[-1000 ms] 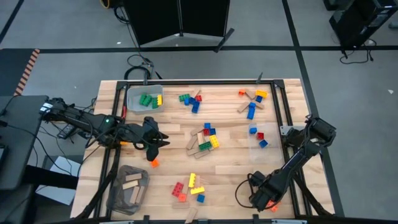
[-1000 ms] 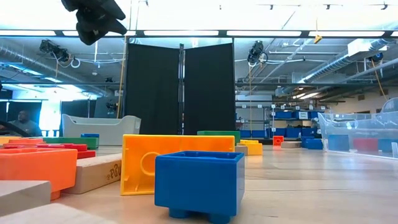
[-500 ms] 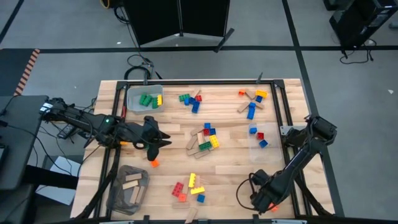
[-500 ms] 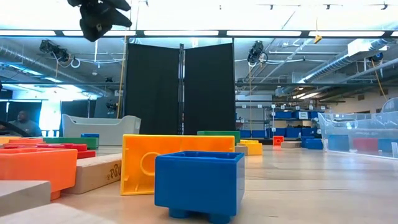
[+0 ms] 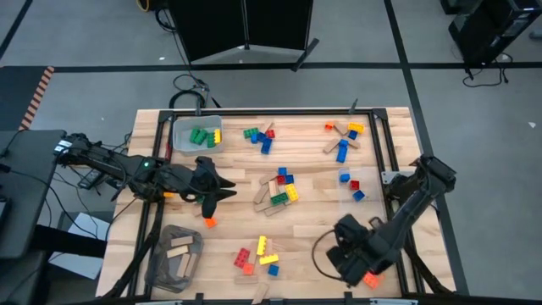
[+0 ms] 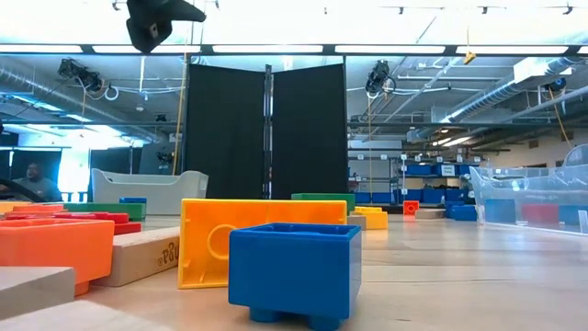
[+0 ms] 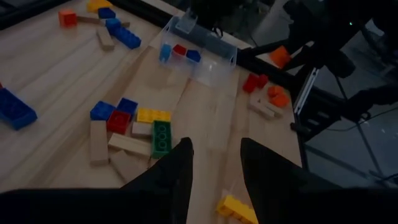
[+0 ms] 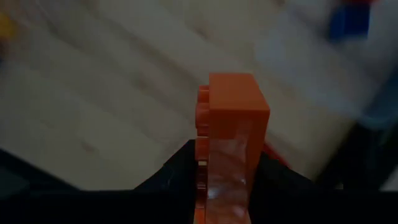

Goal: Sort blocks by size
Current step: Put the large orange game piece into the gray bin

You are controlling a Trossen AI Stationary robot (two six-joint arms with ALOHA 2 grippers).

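Sorting is partly done; loose blocks (image 5: 279,191) lie in clusters across the table (image 5: 309,161); the grey bin (image 5: 196,133) holds green and yellow bricks, the clear bin (image 5: 353,186) blue and red ones, a third bin (image 5: 174,254) tan wooden pieces; the right gripper (image 8: 230,180) is clamped on an orange brick (image 8: 233,118) near the front edge; the left gripper (image 7: 214,162) hovers with fingers apart, holding nothing.

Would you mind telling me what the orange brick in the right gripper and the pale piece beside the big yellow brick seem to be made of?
The orange brick pinched in the right gripper looks like moulded plastic: even colour, crisp edges, a slight sheen. The pale piece beside the yellow brick looks like unfinished wood: matt tan faces with a dark mark stamped on its side.
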